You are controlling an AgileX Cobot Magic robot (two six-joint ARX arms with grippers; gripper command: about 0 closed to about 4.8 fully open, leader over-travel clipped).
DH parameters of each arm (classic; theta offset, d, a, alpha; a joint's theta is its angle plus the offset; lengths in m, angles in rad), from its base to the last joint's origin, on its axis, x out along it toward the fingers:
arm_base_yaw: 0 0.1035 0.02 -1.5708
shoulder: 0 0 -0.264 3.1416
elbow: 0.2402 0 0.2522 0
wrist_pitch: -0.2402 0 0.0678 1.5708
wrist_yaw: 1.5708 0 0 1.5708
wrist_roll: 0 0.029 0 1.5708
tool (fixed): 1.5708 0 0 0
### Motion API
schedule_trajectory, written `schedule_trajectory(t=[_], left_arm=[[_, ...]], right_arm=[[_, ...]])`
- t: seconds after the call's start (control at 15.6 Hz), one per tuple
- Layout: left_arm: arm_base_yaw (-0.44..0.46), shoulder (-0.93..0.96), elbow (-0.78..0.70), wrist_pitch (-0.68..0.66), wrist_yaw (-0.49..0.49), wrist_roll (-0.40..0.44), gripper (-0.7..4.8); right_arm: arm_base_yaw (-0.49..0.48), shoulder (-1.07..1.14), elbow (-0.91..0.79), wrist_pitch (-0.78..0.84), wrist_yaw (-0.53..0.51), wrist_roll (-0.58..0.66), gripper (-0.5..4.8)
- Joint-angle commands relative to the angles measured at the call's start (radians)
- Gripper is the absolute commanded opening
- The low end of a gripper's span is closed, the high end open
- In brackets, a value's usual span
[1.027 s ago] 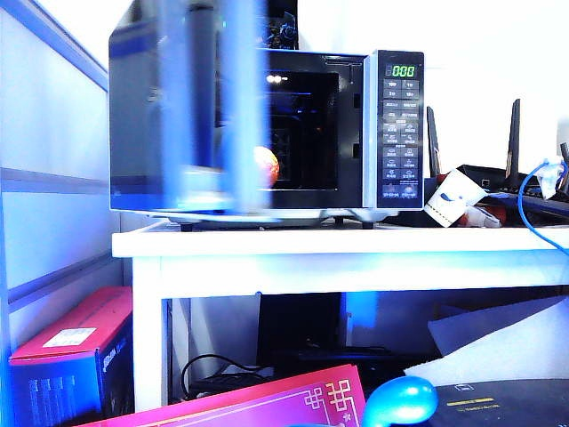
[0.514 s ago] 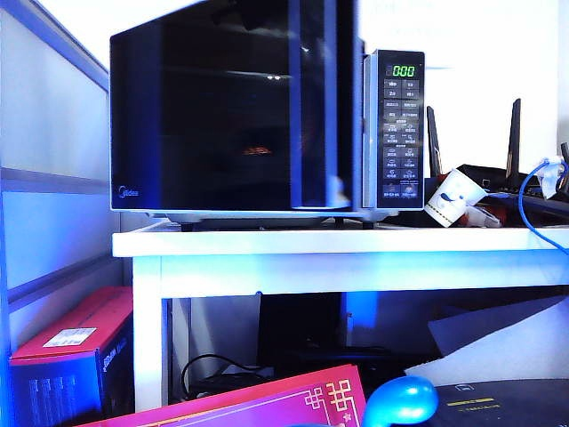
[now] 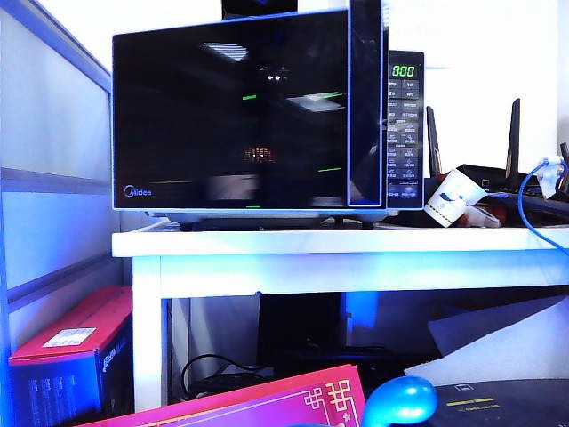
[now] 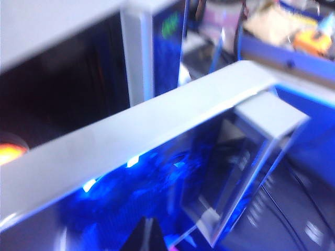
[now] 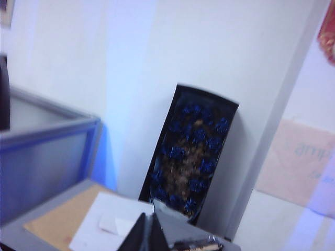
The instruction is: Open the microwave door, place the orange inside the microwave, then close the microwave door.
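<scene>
The microwave [image 3: 404, 133] stands on the white table, its green display lit. The microwave door [image 3: 231, 116] is swung nearly shut, its black glass covering the front and its handle strip [image 3: 364, 107] overlapping the keypad's edge. The orange is hidden behind the glass in the exterior view. In the left wrist view the door's silver top edge [image 4: 131, 130] stands a little off the cavity, and the orange [image 4: 8, 152] shows inside. My left gripper [image 4: 146, 235] is shut, its tips close to the door's outer glass. My right gripper [image 5: 148, 230] is shut and empty, away from the microwave, facing a wall.
A white paper cup [image 3: 453, 197] lies tipped right of the microwave, beside black antennas [image 3: 513, 133] and a blue cable [image 3: 532, 205]. The table edge [image 3: 338, 242] runs just in front of the microwave. A partition [image 3: 53, 178] stands at the left. A red box [image 3: 71, 347] sits below.
The door has swung from wide open to nearly shut. The orange, seen inside a second ago, is now covered by the glass in the exterior view.
</scene>
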State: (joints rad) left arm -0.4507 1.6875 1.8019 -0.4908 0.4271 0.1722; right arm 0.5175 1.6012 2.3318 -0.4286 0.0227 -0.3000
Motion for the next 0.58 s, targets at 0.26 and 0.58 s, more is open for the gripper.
schedule_trajectory(t=[0.26,0.58], left_arm=[[-0.021,0.095,0.002,0.237,0.042,0.008,-0.04],[-0.021,0.183,0.002,0.422,-0.012,0.003,-0.04]], right_arm=[[0.002,-0.031,0.005,0.041,-0.002,0.012,-0.04],[0.002,-0.046,0.005,0.061,0.001,0.012,-0.04]])
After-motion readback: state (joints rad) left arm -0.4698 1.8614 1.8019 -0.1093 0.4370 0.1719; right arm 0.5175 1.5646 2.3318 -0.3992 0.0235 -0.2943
